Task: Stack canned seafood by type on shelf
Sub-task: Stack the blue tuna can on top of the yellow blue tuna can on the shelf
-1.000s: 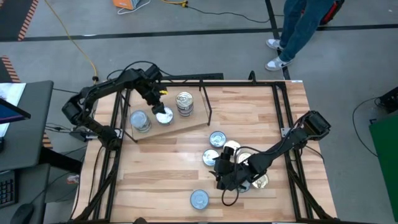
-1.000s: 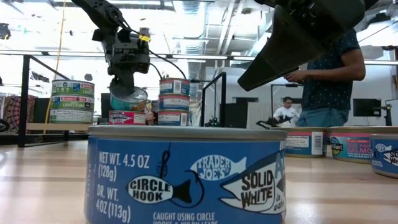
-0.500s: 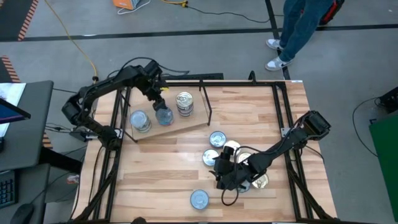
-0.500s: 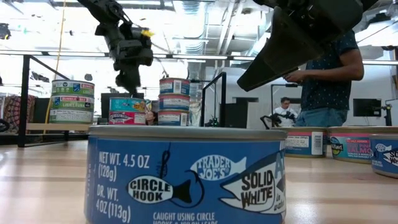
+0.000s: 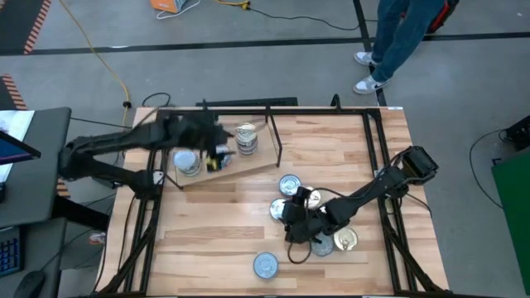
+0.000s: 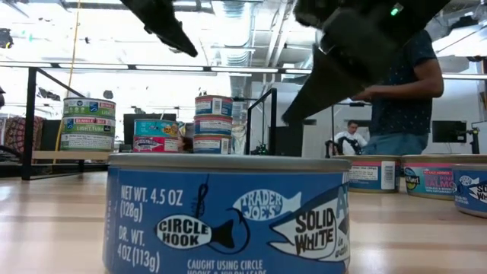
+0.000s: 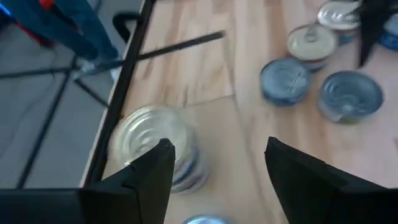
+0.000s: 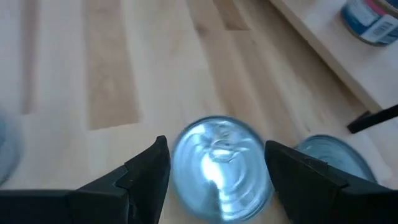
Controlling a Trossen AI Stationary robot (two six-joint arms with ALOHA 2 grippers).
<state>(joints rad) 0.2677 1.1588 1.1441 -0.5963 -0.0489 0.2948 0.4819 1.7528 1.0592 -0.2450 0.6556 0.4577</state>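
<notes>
On the shelf [image 5: 248, 170], a light board at the table's far left, stand three stacks of tins [image 6: 89, 122], [image 6: 156, 135], [image 6: 213, 122]. My left gripper [image 7: 217, 149] hovers open and empty above the shelf [image 5: 217, 153]. Loose tins lie at the near right of the tabletop. My right gripper [image 5: 290, 217] hangs low over them, open. Its fingers stand on either side of a silver-lidded tin [image 8: 217, 165]; no touch shows. A blue-labelled tin [image 6: 228, 213] sits alone near the front edge [image 5: 265, 265].
Thin black rods [image 5: 275, 136] rise at the shelf's edges. More loose tins [image 5: 290, 184], [image 5: 344, 240] crowd around my right gripper. A person [image 5: 397, 37] stands beyond the far edge. Bare wood lies between the shelf and the front edge.
My left gripper has let go of a teal-labelled tin, which now stands on top of the shelf's middle stack. It has then risen clear and swung round toward the loose tins on the right.
</notes>
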